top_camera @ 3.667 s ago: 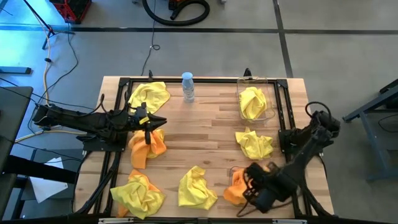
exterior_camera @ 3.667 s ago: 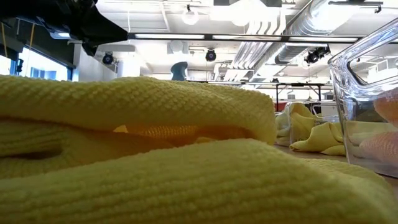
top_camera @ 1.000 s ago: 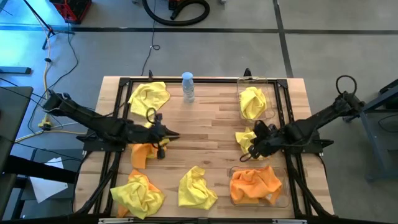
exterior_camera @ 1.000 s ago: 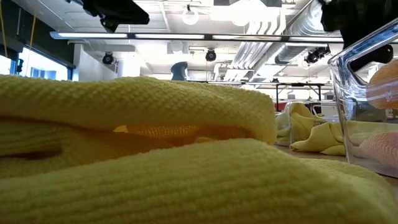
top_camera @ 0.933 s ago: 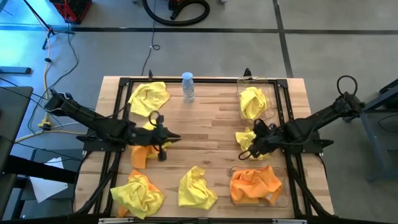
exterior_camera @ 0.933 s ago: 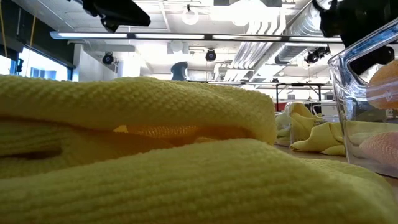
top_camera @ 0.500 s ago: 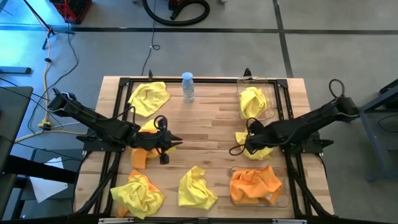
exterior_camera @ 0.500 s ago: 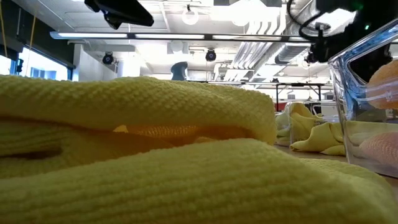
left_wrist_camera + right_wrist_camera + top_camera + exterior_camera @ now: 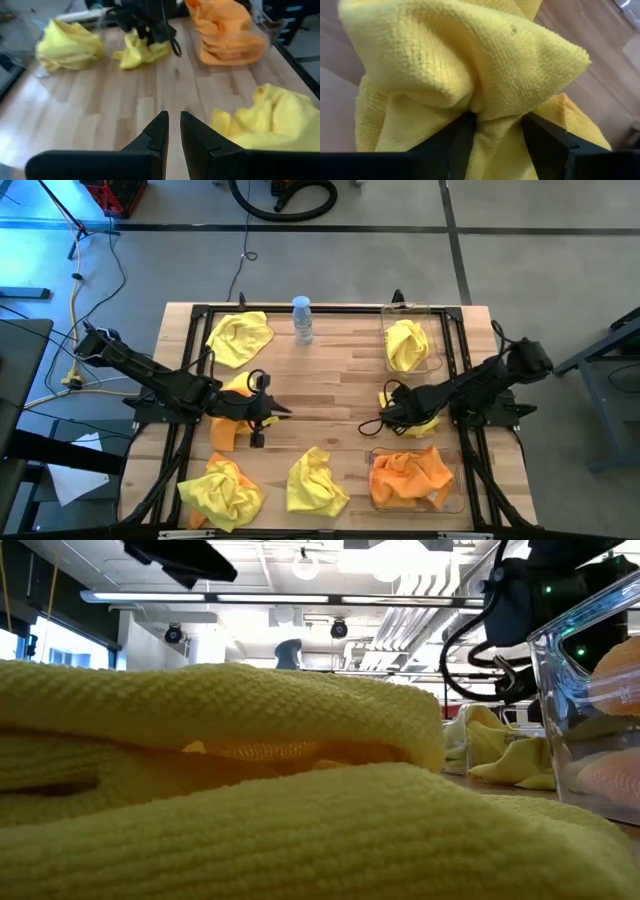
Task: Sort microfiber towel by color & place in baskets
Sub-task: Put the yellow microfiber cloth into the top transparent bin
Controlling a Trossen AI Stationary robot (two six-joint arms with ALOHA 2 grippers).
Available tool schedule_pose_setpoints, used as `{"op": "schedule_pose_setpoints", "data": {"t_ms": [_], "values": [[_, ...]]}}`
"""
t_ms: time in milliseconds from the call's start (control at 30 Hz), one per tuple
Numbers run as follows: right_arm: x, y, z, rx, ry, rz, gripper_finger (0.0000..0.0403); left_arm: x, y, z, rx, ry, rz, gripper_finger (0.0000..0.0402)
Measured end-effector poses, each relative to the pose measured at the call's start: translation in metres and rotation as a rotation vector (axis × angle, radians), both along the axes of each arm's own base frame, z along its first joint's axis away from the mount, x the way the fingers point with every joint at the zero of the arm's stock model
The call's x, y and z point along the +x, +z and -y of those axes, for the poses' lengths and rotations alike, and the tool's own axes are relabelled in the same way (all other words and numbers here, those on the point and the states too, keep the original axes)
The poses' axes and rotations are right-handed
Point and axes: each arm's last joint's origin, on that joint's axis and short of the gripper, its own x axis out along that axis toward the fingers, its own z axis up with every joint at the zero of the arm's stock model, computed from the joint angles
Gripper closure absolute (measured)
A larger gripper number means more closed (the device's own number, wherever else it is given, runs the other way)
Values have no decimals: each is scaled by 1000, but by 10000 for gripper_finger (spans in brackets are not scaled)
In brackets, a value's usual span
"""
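My right gripper (image 9: 384, 420) (image 9: 495, 129) points down into a crumpled yellow microfiber towel (image 9: 425, 422) (image 9: 470, 65) at the table's right, fingers open astride a raised fold. My left gripper (image 9: 287, 411) (image 9: 173, 120) hovers above bare wood at mid-left, its fingers nearly together with nothing between them; an orange towel (image 9: 222, 432) lies under its arm. Two clear baskets stand on the right. The far one (image 9: 432, 330) holds a yellow towel (image 9: 405, 345). The near one (image 9: 458, 485) holds an orange towel (image 9: 410, 475). My right gripper comes from above, pointing down, and straddles a raised fold (image 9: 496, 120) of the yellow towel. The cloth fills the gap between the fingers (image 9: 455, 142) and touches both inner faces. The towel lies bunched on the table.
Loose yellow towels lie at far left (image 9: 240, 335), near left (image 9: 220, 492) and near middle (image 9: 316, 480). A small clear bottle (image 9: 302, 320) stands at the far middle. A black frame (image 9: 190, 370) runs along the table's sides. In the low view a yellow towel (image 9: 220, 800) fills the foreground.
My right gripper has come down onto the yellow towel, tipping from a slant to point almost straight down and shifting toward the table's far side. The orange towel at the near right now lies spread in the near basket; the other towels have stayed where they were.
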Motion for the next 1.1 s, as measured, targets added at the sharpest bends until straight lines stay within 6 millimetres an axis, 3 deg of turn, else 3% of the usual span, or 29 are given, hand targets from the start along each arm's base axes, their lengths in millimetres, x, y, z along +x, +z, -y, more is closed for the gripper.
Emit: {"op": "schedule_pose_setpoints", "data": {"t_ms": [100, 233, 300, 767, 933, 1100], "values": [[-2, 3, -1, -22, -14, 9, 276, -2, -9, -1, -61, -6, 23, 367], [-4, 18, -1, 3, 5, 84, 368, -7, -13, -3, -123, 6, 29, 367], [-6, 28, 0, 3, 16, 133, 391, -10, -17, -4, -138, 18, 4, 367], [-42, 119, 15, -131, 73, 768, 399, -22, -3, -17, -163, 44, 41, 367], [-51, 150, 27, -285, 130, 1020, 401, -21, -1, -20, -140, 49, 47, 367], [-65, 176, 46, -484, 97, 1162, 402, -21, -2, -23, -137, 63, 43, 367]]}}
